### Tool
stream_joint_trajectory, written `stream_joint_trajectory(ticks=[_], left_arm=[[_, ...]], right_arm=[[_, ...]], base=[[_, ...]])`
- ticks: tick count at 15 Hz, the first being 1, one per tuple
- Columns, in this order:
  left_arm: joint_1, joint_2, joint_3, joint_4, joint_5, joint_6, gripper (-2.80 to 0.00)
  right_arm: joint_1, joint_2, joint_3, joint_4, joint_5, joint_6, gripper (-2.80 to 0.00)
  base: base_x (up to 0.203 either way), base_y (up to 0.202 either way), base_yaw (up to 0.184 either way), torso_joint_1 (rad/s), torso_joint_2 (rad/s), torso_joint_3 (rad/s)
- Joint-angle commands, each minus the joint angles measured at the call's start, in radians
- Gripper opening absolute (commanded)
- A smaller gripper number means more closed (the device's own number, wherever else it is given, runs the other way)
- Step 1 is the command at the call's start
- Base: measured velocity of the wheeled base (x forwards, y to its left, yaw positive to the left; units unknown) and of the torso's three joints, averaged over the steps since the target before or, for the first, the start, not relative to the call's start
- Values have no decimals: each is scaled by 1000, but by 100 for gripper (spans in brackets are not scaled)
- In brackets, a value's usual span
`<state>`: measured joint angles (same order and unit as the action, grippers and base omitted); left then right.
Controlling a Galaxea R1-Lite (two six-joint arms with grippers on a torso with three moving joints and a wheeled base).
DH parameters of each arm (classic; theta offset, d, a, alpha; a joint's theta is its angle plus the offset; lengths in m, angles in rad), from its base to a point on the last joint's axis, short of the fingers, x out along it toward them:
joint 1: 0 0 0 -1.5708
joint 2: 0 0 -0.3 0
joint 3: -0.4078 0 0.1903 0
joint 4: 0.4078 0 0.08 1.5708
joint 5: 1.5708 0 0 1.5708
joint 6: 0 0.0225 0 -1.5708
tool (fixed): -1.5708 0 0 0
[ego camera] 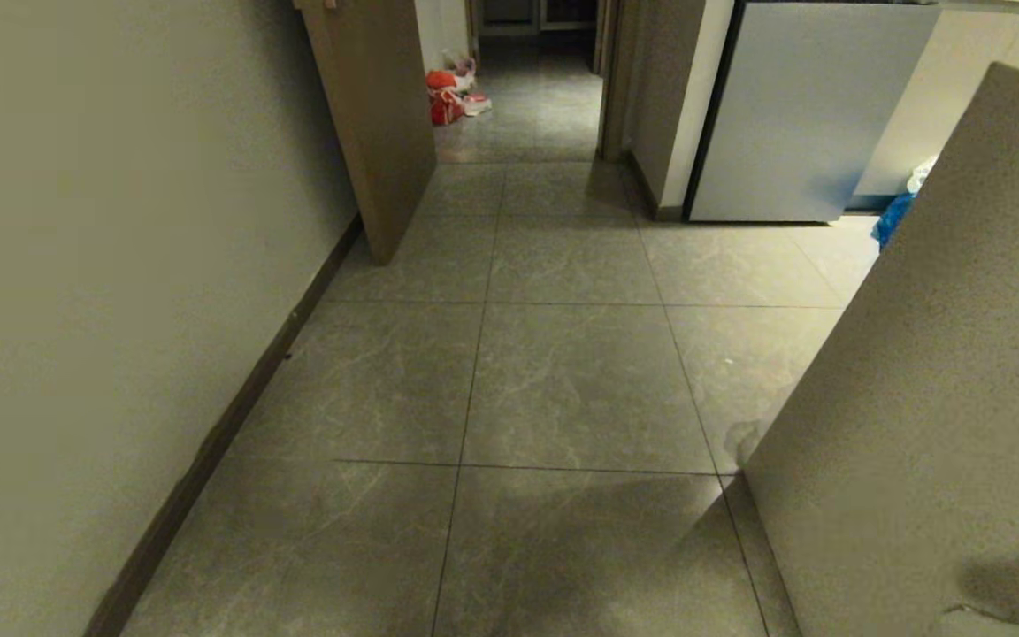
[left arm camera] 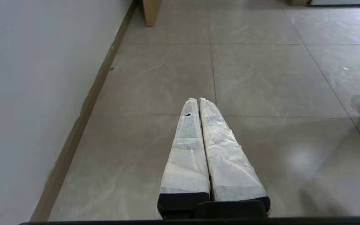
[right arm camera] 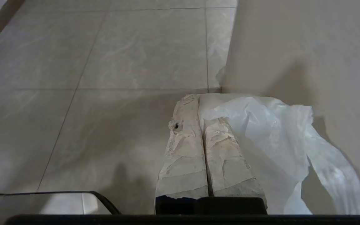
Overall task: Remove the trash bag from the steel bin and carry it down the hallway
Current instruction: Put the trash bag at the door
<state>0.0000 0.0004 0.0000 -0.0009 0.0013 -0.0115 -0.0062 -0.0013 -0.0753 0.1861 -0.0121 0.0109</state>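
Observation:
The hallway floor [ego camera: 563, 380] of grey marbled tiles runs ahead of me between beige walls. My right gripper [right arm camera: 197, 97] is shut on the trash bag [right arm camera: 277, 131]. This thin translucent-white plastic is pinched near the fingertips, drapes over one taped finger [right arm camera: 227, 156] and hangs beside it, close to a beige panel. My left gripper [left arm camera: 197, 100] is shut with nothing in it, its taped fingers level above the tiles. Neither gripper shows in the head view. The steel bin is out of view.
A wall with a dark baseboard [ego camera: 235, 416] lines the left side. A large beige panel [ego camera: 943, 398] stands close on the right. Ahead are an open wooden door [ego camera: 377, 124], red-and-white bags [ego camera: 452, 93], a white cabinet [ego camera: 792, 115] and a blue bag [ego camera: 892, 219].

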Motion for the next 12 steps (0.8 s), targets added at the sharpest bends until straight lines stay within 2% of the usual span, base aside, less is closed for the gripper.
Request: stream_joint_trajectory(ticks=[1,12], left_arm=[[0,0,0,-1,0,-1,-280],[0,0,0,-1,0,-1,-280]], right_arm=[[0,0,0,1,0,0,-280],[0,0,0,1,0,0,-280]], base=[[191,0,-3,2,-2,-2],[191,0,1,2,2,2]])
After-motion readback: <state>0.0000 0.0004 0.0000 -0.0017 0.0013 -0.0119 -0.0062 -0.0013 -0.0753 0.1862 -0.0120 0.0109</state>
